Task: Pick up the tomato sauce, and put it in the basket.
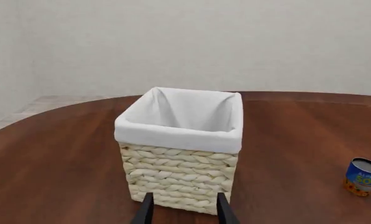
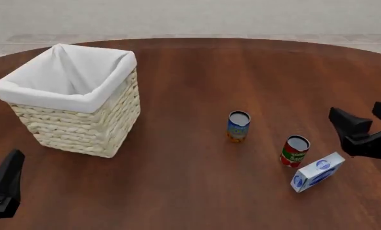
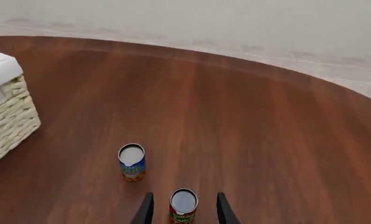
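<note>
Lining right claw [image 3: 182, 210], fingers apart, on sauce [image 2: 295, 151]; left claw [image 1: 182, 210] waiting apart facing basket [image 2: 81, 139].

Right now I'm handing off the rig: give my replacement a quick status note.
Right gripper: open, lined up on the tomato sauce, still short of it, not closed.
Left gripper: open, holding nothing, facing the basket.
Tomato sauce stands upright on the table, between the blue-and-orange can and the white-and-blue box.
Done: nothing yet.
Left: finish the approach, grasp, lift, carry to the basket, release.
</note>
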`<state>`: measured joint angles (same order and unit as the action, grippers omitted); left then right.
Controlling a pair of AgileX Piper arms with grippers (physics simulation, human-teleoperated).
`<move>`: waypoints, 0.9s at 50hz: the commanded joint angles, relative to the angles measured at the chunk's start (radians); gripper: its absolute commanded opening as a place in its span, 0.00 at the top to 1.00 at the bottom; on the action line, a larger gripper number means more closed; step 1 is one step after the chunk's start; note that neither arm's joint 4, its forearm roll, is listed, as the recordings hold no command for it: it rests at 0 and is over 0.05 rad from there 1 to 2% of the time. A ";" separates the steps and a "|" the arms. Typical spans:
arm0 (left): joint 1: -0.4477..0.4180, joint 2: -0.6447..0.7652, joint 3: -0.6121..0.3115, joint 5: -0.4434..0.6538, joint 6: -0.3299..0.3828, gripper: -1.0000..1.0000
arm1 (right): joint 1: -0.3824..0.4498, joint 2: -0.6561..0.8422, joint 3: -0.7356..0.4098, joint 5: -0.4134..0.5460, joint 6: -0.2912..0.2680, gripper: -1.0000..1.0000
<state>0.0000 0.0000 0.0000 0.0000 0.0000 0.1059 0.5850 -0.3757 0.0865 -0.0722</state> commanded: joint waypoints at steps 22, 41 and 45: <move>0.000 0.000 0.000 0.000 0.000 0.00 | 0.074 0.565 -0.367 0.233 -0.088 0.00; 0.000 0.000 0.000 0.000 0.000 0.00 | 0.096 0.615 -0.378 0.352 -0.146 0.00; 0.000 0.000 0.000 0.000 0.000 0.00 | 0.087 0.622 -0.380 0.378 -0.172 0.00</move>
<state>0.0000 0.0000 0.0000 0.0000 0.0000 0.1865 1.1731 -0.7465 0.4025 -0.2027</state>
